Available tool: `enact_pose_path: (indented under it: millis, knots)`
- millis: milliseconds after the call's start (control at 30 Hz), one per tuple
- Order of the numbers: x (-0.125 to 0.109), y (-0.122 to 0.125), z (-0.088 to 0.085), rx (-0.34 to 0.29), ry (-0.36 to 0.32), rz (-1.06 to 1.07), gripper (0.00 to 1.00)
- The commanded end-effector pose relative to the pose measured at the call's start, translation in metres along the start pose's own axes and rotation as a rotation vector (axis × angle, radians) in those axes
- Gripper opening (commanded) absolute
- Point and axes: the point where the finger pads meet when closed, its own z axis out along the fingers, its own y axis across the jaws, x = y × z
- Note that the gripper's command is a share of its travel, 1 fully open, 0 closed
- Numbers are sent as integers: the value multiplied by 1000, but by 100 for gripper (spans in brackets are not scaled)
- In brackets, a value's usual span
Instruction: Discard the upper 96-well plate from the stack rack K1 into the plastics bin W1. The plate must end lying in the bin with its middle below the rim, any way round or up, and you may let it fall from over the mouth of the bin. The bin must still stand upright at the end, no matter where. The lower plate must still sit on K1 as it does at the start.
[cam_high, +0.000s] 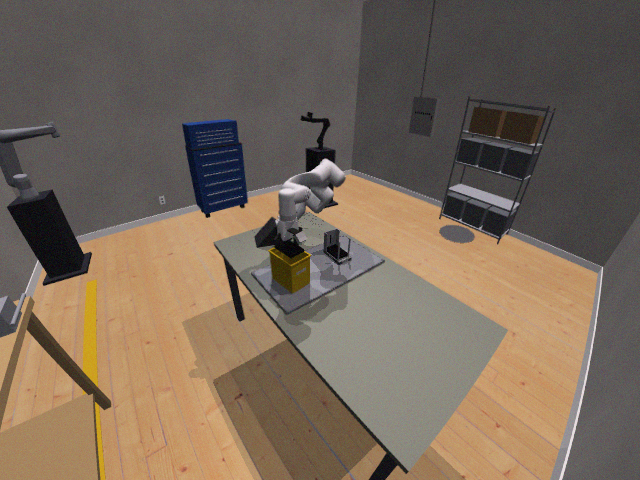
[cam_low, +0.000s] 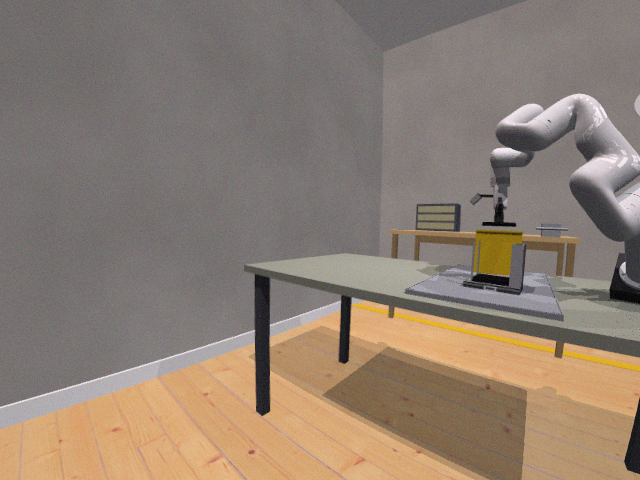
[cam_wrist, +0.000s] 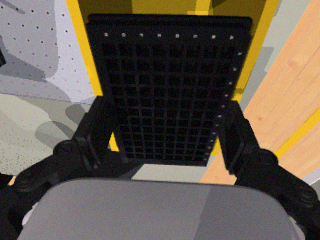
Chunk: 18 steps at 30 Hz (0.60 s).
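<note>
Black 96-well plate (cam_wrist: 167, 90) fills the wrist view, jaws clamped on its two long sides, one finger (cam_wrist: 97, 131) left and one (cam_wrist: 239, 137) right. Gripper (cam_low: 499, 214) points straight down, plate (cam_low: 498, 223) held flat and level just above the mouth of the yellow bin W1 (cam_low: 497, 251). Wrist view shows yellow bin walls (cam_wrist: 76, 30) framing the plate on both sides, so the plate is over the opening, not inside it yet. From the top view the plate (cam_high: 290, 249) hangs over the bin (cam_high: 289, 269), overlapping its far rim.

Bin stands upright on a grey mat (cam_high: 319, 281) at the far end of the desk (cam_high: 403, 335). Stack rack K1 (cam_high: 337, 246) sits beside the bin on the same mat, near but not touching, with the lower plate (cam_low: 491, 280) lying dark on its base between the uprights. White arm (cam_high: 309, 190) bends over from its base behind the mat.

Farther back: blue tool cabinet (cam_high: 215, 166) on the wall, metal shelf rack (cam_high: 546, 145) with boxes at the right, a small dark arm (cam_high: 318, 129) on a pedestal in the corner.
</note>
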Motion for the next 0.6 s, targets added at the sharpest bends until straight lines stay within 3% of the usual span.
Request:
enact_pose_path:
  millis: [0, 567]
  knots:
    - [1, 1, -1, -4, 2, -1, 0]
    - [1, 1, 1, -4, 2, -1, 0]
